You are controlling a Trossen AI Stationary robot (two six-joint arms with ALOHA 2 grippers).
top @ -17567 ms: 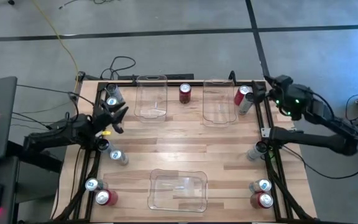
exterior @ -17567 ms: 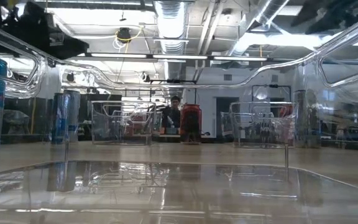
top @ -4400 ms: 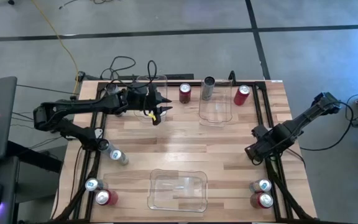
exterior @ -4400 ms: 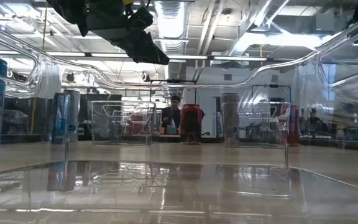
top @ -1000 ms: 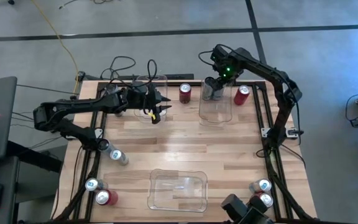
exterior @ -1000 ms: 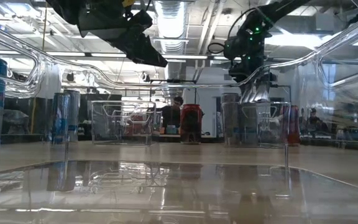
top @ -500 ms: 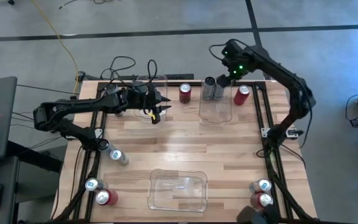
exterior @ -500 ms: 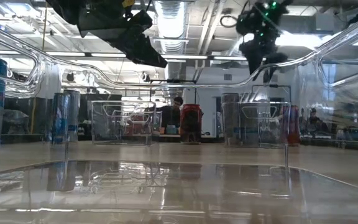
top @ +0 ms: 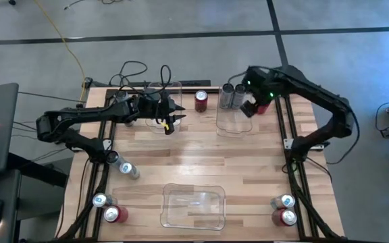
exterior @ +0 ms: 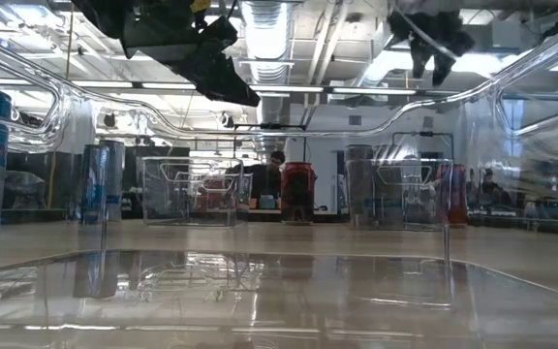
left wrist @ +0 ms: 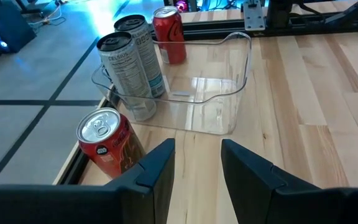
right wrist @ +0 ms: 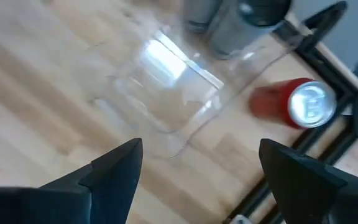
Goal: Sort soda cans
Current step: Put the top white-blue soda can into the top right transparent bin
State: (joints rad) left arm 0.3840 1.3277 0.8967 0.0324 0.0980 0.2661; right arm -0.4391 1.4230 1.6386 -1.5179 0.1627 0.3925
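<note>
Two dark grey soda cans [top: 232, 95] stand upright side by side in the far right clear bin [top: 238, 125]; they also show in the left wrist view [left wrist: 129, 65]. One red can [top: 200, 100] stands between the two far bins. Another red can [right wrist: 294, 102] stands just right of that bin. My right gripper [top: 247, 106] hangs open, high above the bin's right side, holding nothing [right wrist: 204, 180]. My left gripper [top: 175, 120] hovers open and empty near the far left bin [top: 164, 101], pointing at the red can [left wrist: 107, 140].
A third clear bin [top: 194, 206] sits at the near edge. A silver-blue can [top: 127, 169] stands at the left. Can pairs stand at the near left [top: 108, 208] and near right [top: 285, 210] corners. Black rails run along both table sides.
My right gripper has risen away from the second dark grey can, which stays upright in the far right bin. It has swung toward the table's right edge and a little nearer.
</note>
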